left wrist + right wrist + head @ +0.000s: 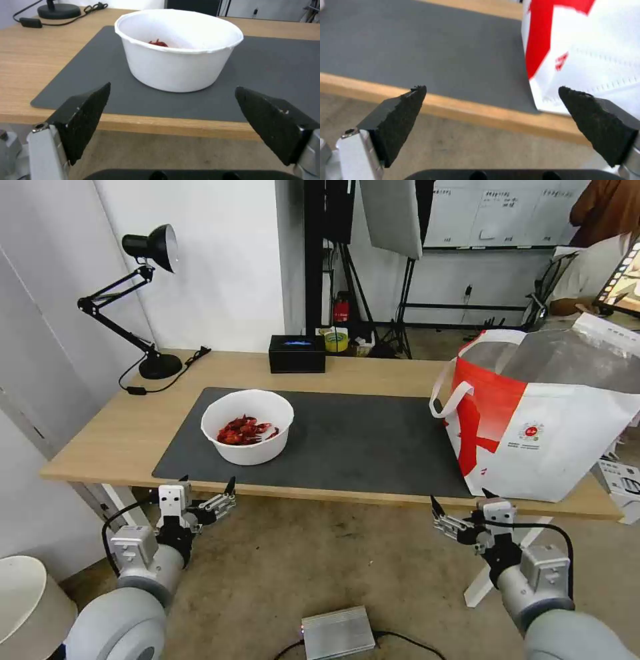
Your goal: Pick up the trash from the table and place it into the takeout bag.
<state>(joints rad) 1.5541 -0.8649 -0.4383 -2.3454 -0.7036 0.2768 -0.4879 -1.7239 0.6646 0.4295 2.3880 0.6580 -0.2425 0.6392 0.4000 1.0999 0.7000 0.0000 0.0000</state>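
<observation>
Here the table (373, 370) runs wide, light wood under a dark grey mat (360, 443) that covers most of its middle and reaches nearly to the front edge. At the right end, partly on the mat's right edge, stands the takeout bag (567, 440), upright, mouth open, foil lining showing. The white bowl of red crayfish shells (247, 426) sits on the mat's left part, near the front edge. Below that front edge both arms hang off the table: the left gripper (205, 488) before the bowl, the right gripper (461, 501) before the bag, each with fingers spread wide and holding nothing.
</observation>
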